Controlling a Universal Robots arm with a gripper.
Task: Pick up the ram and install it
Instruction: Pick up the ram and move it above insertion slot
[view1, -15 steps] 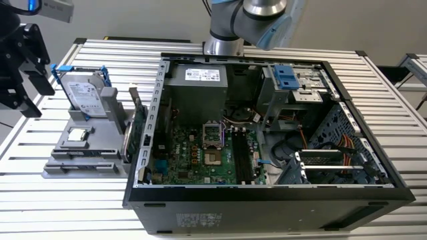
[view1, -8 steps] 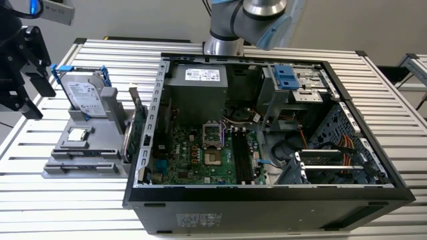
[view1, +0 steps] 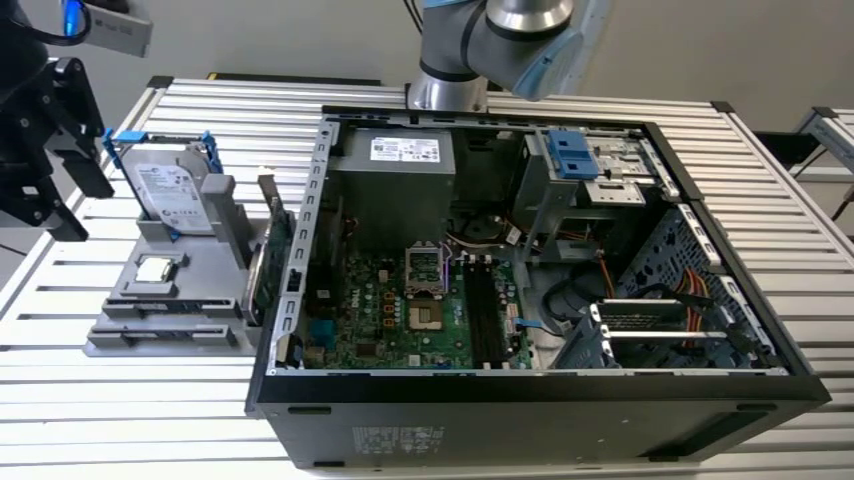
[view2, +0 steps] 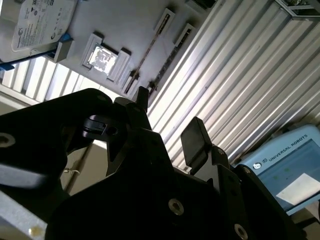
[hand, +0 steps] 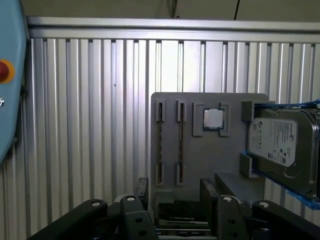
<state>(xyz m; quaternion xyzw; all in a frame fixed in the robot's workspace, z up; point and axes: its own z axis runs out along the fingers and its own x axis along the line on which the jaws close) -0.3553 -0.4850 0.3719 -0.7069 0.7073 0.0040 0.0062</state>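
Grey holder (hand: 200, 160) on worktop (hand: 90, 125) keeps ram (hand: 180, 140) edge-on in slot; hand (hand: 175, 189) spread, empty, over holder's edge, apart from ram

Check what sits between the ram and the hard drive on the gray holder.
The small silver chip, seated in its own recess, lies between the ram and the hard drive; the first wrist view shows it.

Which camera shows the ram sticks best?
The first wrist view: the ram sticks show full length from above, in slots of the gray holder. The second wrist view shows them as slanted thin strips; the exterior view, obliquely beside the computer case.
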